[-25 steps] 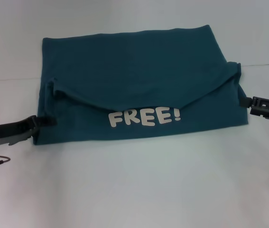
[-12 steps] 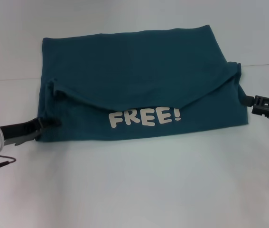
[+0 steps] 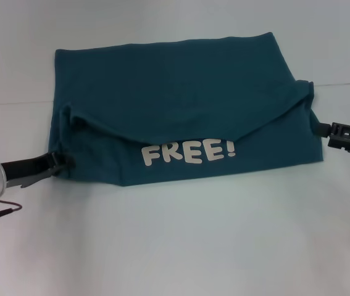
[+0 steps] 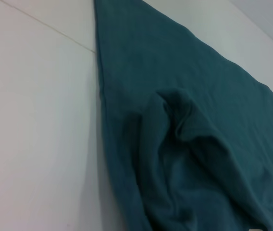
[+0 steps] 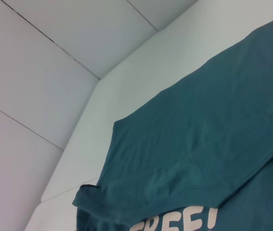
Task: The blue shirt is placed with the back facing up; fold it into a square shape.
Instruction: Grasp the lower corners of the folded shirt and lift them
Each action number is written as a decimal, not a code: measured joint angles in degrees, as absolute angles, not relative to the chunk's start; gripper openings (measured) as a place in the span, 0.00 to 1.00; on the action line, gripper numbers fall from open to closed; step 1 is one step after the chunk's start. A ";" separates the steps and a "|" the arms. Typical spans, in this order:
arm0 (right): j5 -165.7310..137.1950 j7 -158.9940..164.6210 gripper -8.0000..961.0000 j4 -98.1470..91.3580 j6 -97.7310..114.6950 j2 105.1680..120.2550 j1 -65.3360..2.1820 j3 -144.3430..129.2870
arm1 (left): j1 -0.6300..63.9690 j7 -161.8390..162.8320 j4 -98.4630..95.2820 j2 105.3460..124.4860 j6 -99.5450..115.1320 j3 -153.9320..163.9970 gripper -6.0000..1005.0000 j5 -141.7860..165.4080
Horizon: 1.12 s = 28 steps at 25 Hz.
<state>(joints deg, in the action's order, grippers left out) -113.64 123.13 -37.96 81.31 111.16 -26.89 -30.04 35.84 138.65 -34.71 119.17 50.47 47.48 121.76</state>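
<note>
While the blue shirt (image 3: 181, 111) lies spread across the middle of the white desk (image 3: 181, 240), the left hand sits low at one end and the right is raised at the other. At about 8 o'clock in the head view, the left hand (image 3: 60, 163) reaches in from the desk's left edge, its dark fingers (image 3: 29, 170) pointing toward the shirt's near left corner. The tips touch that corner, where the cloth is bunched into a small ridge, and they are closing on the fabric there. From the left wrist camera, the shirt's left side farther up shows a raised, rumpled fold against the flat desk.

Across the centre, the shirt is partly folded: an upper layer hangs down in a shallow curve over the lower part, and white letters reading "FREE!" (image 3: 188, 152) show just below that curved edge, toward 6 o'clock of the garment. The right wrist camera sees the lettering (image 5: 175, 222) under the draped flap too.

At 3 o'clock, the right hand (image 3: 320, 129) is at the shirt's right edge; whether it is gripping the cloth cannot be told.
</note>
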 joint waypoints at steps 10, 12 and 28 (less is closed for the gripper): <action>-129.00 136.19 0.86 -38.49 79.84 106.08 -33.26 -30.31 | 36.26 139.06 -35.82 116.80 56.97 46.69 0.08 121.25; -133.61 138.69 0.86 -38.49 78.68 104.95 -35.57 -30.31 | 36.38 139.29 -35.91 116.35 57.59 46.61 0.06 121.24; -143.63 139.61 0.86 -37.80 64.32 109.33 -42.35 -37.48 | 36.91 140.17 -35.99 115.90 58.42 45.85 0.06 121.13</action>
<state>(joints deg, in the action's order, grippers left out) -143.63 139.61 -37.80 64.32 109.33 -42.35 -37.48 36.91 140.17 -35.99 115.90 58.42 45.85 121.13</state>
